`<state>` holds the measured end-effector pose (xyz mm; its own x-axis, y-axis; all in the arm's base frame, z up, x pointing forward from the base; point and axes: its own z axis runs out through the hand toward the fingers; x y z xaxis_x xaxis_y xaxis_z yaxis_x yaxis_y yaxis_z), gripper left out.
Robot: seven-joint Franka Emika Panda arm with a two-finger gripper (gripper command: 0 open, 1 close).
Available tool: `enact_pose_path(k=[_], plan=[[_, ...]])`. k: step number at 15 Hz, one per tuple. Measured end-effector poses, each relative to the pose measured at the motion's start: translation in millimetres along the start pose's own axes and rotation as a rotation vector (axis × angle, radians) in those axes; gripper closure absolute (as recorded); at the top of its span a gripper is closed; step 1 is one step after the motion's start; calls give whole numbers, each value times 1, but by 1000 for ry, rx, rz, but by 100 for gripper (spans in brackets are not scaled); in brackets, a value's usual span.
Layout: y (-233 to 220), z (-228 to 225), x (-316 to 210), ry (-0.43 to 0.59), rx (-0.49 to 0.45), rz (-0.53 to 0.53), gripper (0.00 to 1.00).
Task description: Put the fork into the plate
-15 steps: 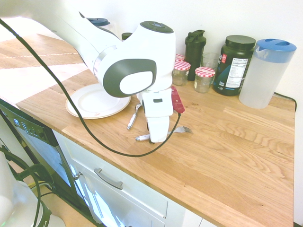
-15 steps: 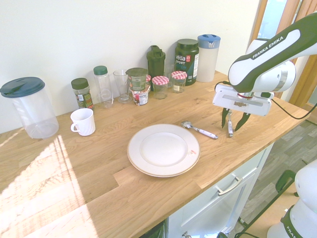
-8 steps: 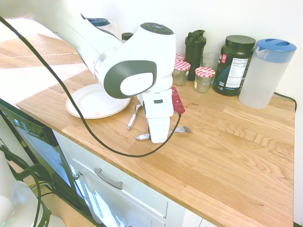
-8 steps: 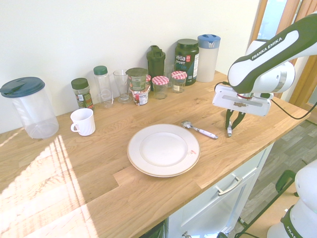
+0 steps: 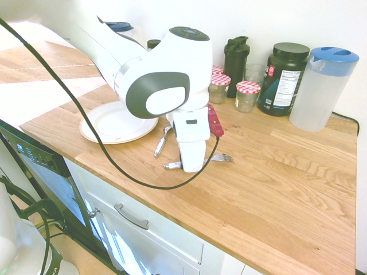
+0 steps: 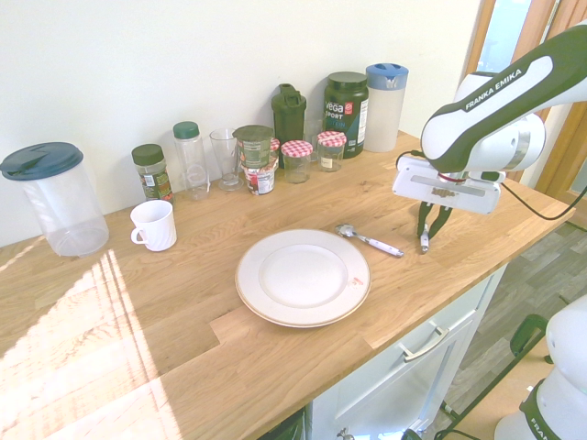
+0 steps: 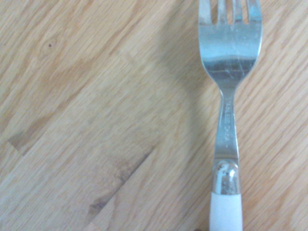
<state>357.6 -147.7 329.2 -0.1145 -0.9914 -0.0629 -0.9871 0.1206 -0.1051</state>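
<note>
**op:** One fork (image 7: 230, 96) on the wooden counter (image 5: 287, 172), and I'm sitting right over it. It's lying flat, off to the side of the plate (image 6: 304, 277), with the other white-handled utensil (image 6: 369, 240) between the two. The gripper (image 6: 427, 240) is pointing straight down with its fingers pinched together on the fork's white handle. The tines are sticking out past it.

**lurker:** So you're mid-grab?

**op:** Yeah, I'm reading this as the grasp step, with nothing lifted yet. Next I'm thinking lift straight up, carry it over that other utensil, and lower it onto the plate.

**lurker:** Any readable text?

**op:** "FRANKA EMIKA" on the arm (image 6: 500, 87), "vega SPORT" on the dark tub (image 6: 345, 101). The stamp on the fork's neck is too blurry.
</note>
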Motion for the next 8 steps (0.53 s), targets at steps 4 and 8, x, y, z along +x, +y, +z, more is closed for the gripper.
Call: enact_pose_path(k=[4, 8], plan=[[-2, -21, -1, 18, 42, 17, 100], [1, -61, -35, 98, 45, 18, 100]])
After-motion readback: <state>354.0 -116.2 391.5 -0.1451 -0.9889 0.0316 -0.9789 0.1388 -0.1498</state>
